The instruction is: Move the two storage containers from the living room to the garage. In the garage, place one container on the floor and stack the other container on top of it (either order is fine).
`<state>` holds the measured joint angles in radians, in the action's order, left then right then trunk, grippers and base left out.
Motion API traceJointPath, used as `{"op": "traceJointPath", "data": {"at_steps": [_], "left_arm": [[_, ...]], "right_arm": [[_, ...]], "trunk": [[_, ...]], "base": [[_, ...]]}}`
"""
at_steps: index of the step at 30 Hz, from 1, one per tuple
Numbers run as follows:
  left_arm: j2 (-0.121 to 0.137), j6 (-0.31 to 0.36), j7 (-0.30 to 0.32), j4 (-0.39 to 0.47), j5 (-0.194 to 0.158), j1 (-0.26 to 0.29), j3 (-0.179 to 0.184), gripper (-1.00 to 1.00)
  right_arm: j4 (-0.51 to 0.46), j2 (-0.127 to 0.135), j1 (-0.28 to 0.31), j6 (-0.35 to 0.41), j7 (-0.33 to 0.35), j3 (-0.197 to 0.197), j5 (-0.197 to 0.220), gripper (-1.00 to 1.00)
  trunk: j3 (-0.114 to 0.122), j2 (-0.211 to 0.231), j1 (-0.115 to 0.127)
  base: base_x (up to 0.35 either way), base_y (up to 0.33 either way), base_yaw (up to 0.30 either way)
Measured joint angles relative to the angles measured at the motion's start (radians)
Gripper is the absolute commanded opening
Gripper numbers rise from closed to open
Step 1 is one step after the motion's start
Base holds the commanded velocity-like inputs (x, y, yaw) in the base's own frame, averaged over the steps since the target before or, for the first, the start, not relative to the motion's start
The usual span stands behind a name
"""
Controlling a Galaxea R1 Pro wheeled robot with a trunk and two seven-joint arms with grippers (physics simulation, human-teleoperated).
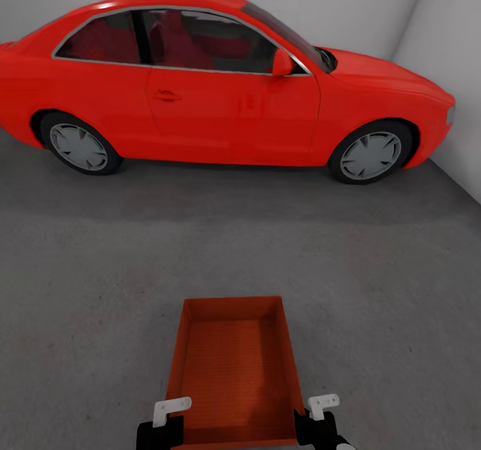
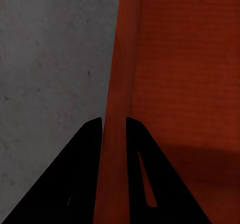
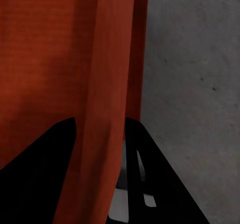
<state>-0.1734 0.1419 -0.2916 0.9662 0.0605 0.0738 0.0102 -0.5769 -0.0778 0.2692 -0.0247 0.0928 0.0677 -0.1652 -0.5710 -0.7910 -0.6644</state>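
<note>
**Both end effectors clamped on the container walls**

From the head view I see my left end effector (image 1: pixel 162 418) at the lower left of the frame and my right end effector (image 1: pixel 319 415) at the lower right, level with each other. Each straddles a side wall of the storage container (image 1: pixel 234 376). In the left wrist view my dark fingers (image 2: pixel 82 174) sit either side of the thin wall, pressed against it. In the right wrist view the fingers (image 3: pixel 45 169) bracket the opposite wall the same way.
</note>
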Motion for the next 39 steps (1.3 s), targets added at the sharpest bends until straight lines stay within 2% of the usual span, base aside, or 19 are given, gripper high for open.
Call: {"op": "traceJointPath", "data": {"at_steps": [39], "left_arm": [[0.000, -0.001, -0.001, 0.001, 0.000, 0.000, 0.002, -1.00]], "right_arm": [[0.000, 0.000, 0.000, -0.002, 0.000, 0.000, 0.001, -1.00]], "trunk": [[-0.122, -0.273, -0.150]], "base": [[0.000, 0.000, 0.000]]}}
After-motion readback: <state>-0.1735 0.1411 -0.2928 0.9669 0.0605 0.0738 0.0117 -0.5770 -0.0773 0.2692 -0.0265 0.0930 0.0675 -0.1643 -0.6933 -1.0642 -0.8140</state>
